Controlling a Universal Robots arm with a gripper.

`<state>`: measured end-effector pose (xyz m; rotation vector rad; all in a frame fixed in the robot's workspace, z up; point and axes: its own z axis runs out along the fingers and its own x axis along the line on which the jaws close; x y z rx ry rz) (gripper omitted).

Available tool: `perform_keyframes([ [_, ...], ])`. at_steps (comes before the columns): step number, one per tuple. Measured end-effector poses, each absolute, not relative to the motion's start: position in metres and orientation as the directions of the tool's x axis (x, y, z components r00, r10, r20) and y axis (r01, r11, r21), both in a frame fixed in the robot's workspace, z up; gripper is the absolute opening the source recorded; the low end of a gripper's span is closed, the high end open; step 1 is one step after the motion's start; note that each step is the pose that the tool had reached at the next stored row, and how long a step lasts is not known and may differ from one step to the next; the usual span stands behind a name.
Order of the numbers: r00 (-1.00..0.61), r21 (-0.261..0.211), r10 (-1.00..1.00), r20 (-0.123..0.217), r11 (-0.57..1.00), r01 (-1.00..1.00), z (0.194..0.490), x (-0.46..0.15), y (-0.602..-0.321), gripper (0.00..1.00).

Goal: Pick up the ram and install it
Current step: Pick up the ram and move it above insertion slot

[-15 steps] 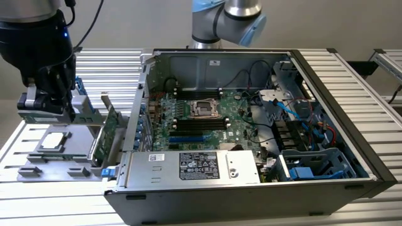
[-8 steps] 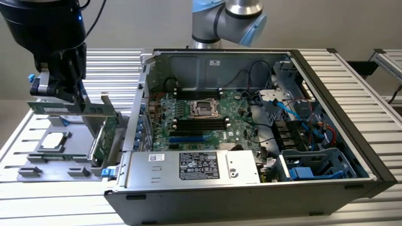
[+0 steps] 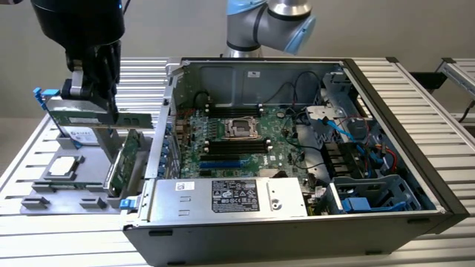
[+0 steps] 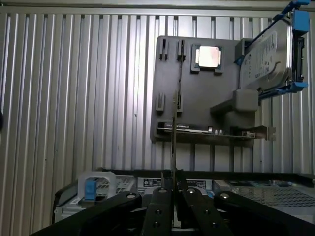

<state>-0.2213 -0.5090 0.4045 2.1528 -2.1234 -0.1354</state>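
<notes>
Wrist view: ram (image 4: 173, 142) edge-on, one end hidden inside closed end effector (image 4: 173, 183).

The open computer case (image 3: 260, 245) leaves the memory slots (image 3: 236, 147) reachable from above, hemmed by the power supply (image 3: 230, 196) and blue cables (image 3: 339, 131), while the upright expansion card (image 3: 130, 158) and case wall (image 3: 164, 128) stand beside the grey holder (image 3: 74, 189) on the exterior view's left.

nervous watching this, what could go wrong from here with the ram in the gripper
The gripper is shut on the thin ram, which might tilt or slip. The ram hangs near the upright expansion card and could clip it. The case wall beside it could also catch it.
</notes>
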Motion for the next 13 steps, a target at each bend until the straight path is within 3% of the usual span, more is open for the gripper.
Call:
perform_keyframes([
  [13,0.015,0.144,-1.0,0.017,-0.013,-0.99,0.406,-0.163,-0.504,0.14],
])
